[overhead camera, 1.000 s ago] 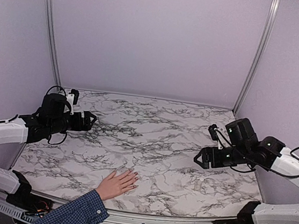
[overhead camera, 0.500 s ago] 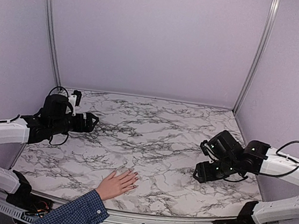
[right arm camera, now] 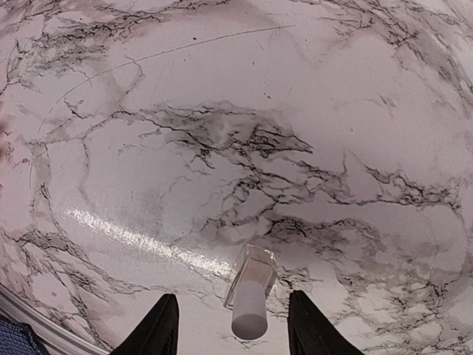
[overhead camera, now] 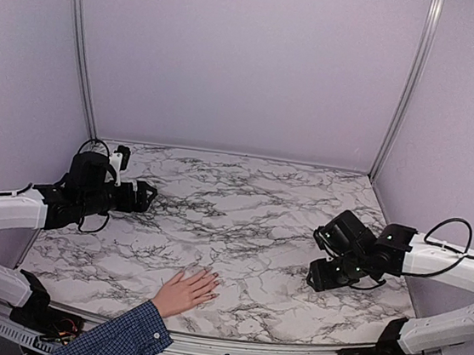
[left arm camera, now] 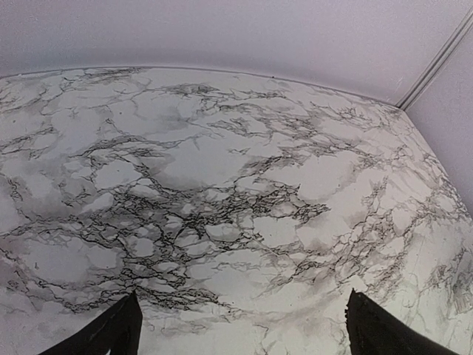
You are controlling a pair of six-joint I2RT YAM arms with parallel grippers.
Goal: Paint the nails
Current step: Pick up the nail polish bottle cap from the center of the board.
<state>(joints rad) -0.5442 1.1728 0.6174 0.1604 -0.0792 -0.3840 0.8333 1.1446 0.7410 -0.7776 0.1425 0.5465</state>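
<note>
Marbled desk [overhead camera: 242, 204] under lilac walls: the hand [overhead camera: 183, 291] lies flat at 6 o'clock, nails [overhead camera: 213, 283] pointing toward 2. Left tool [overhead camera: 145, 193] at 9 o'clock gapes wide, empty. Right tool [overhead camera: 318, 274] at 4 o'clock, at middling width, flanks a white-capped bottle [right arm camera: 251, 292] without touching it.

Middle of table [overhead camera: 249, 222]: bare marble from far edge to near edge; I can cross anywhere here.
Near edge, left of centre: a hand [overhead camera: 185, 292] lies flat, its sleeve [overhead camera: 116, 339] trailing over the edge; low sweeps are blocked there.
Right edge: a bottle [right arm camera: 250, 292] stands between the fingers of my right pincer [right arm camera: 230, 333], with a gap on each side.
Left edge: my left pincer [left arm camera: 244, 336] is spread wide, only marble ahead.
Walls [overhead camera: 250, 59]: they shut the far, left and right edges.
</note>
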